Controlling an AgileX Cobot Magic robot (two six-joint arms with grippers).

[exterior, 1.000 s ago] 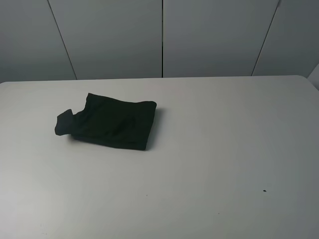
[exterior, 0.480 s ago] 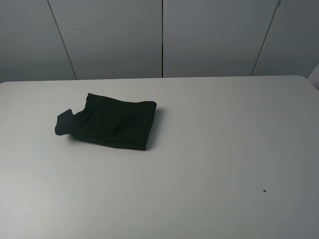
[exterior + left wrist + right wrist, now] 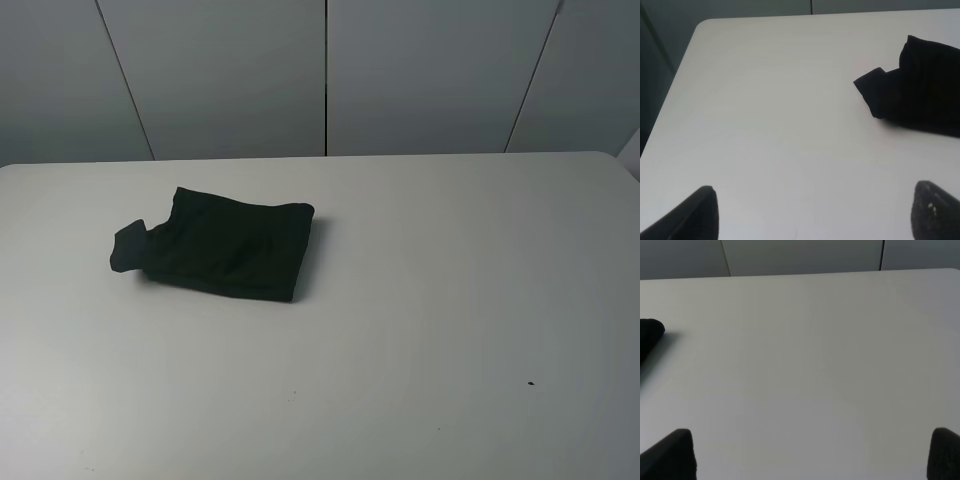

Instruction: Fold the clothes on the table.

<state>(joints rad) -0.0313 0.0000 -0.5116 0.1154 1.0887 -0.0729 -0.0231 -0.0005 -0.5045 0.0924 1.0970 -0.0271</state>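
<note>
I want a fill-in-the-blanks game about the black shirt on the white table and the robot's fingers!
1. The T-shirt on the table is the colour ____.
2. In the high view, the T-shirt lies in the ____ half of the table.
3. The T-shirt is already ____ into a small bundle, with one bit sticking out.
4. The fingers of the left gripper and those of the right gripper are spread ____, holding nothing.

Missing words: black; left; folded; open

Flat grey wall panels stand behind, at 12 o'clock, divided by thin dark seams. The light is soft and even.
</note>
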